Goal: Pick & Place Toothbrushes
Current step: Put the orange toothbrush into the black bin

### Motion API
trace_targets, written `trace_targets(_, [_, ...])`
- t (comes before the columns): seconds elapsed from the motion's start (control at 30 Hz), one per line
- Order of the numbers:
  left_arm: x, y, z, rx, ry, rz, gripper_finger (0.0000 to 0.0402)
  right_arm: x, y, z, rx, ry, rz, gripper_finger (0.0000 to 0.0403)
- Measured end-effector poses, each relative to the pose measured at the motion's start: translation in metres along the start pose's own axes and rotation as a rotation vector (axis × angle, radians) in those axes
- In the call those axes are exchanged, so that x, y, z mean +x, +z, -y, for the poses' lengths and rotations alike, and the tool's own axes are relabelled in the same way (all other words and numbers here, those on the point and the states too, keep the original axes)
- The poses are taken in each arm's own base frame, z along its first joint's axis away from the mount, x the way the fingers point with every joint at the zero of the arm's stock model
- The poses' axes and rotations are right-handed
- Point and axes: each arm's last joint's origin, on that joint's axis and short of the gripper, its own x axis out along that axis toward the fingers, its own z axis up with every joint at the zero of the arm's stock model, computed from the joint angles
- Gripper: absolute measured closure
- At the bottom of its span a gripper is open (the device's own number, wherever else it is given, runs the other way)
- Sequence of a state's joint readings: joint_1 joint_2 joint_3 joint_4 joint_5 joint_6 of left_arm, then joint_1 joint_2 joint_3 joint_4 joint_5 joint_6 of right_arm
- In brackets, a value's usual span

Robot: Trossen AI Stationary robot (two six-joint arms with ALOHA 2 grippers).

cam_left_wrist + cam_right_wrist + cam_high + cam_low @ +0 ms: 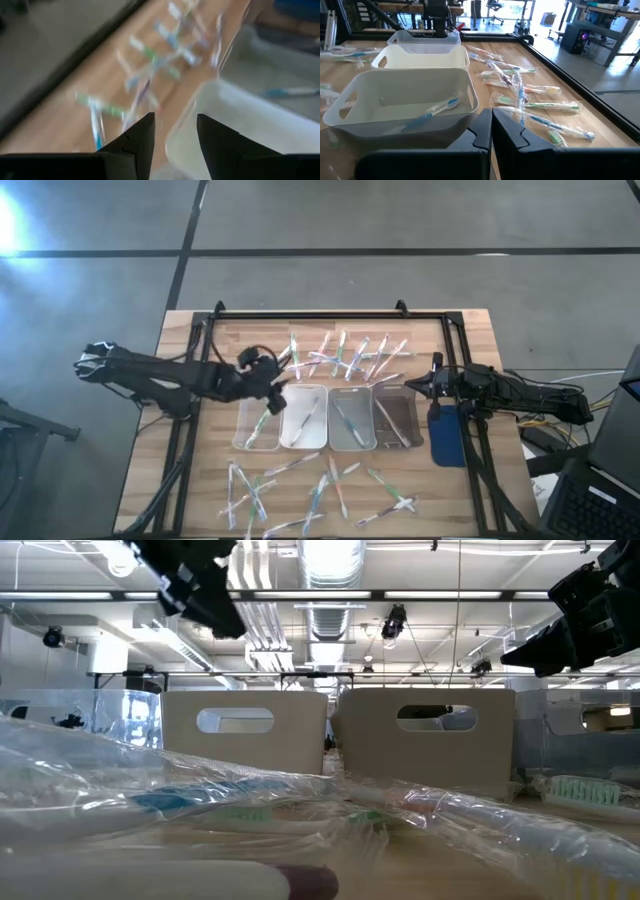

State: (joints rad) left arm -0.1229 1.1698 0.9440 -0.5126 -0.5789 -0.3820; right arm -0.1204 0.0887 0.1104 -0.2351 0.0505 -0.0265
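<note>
**Left end effector sits between the trays and the far pile**

We see the left end effector (268, 380) over the far edge of the leftmost tray (257, 423), at the corner nearest the far cluster of toothbrushes (345, 355). In its wrist view the two fingers (137, 137) stand partly apart with nothing between them, so we read it as narrowly open and empty. The white tray rim (200, 100) lies just beside one finger, and loose brushes are scattered on the wooden bench (180, 480) beyond it.

The relation that matters: the nearest loose toothbrushes lie just past the end effector, toward the far rail and slightly toward the right arm's side. They lie criss-crossed, most with their long axes angled roughly from front to back of the bench, not parallel to the rail. We judge the left arm to be the closer one for the brushes at that pile's left end; any grasp would want the fingers set across a brush's long axis.

A second scatter of toothbrushes (310, 490) lies along the near edge, well apart from either arm. Some brushes already rest in the trays, one blue-accented one (432, 110) in the grey tray (350, 107).

The right end effector (432, 385) waits beside the rightmost tray, fingers shut and empty.
</note>
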Motion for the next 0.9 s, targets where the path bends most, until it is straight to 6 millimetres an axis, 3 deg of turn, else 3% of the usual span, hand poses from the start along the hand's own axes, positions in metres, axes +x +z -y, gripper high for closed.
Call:
trace_targets(0.23, [0.007, 0.026, -0.018, 0.108, 0.046, 0.168, 0.0250, 0.000, 0.000, 0.000, 0.000, 0.000, 0.000, 0.0394])
trace_targets(0.4, [0.019, 0.034, -0.043, 0.123, 0.061, 0.161, 0.0251, 0.000, 0.000, 0.000, 0.000, 0.000, 0.000, 0.0394])
trace_targets(0.67, [0.039, 0.033, -0.091, 0.100, -0.048, 0.101, 0.0251, 0.000, 0.002, 0.001, -0.153, -0.029, 0.021, 0.0394])
trace_targets(0.9, [0.047, 0.029, -0.121, 0.113, -0.023, 0.105, 0.0251, -0.001, 0.012, 0.001, 0.021, -0.031, 0.123, 0.0394])
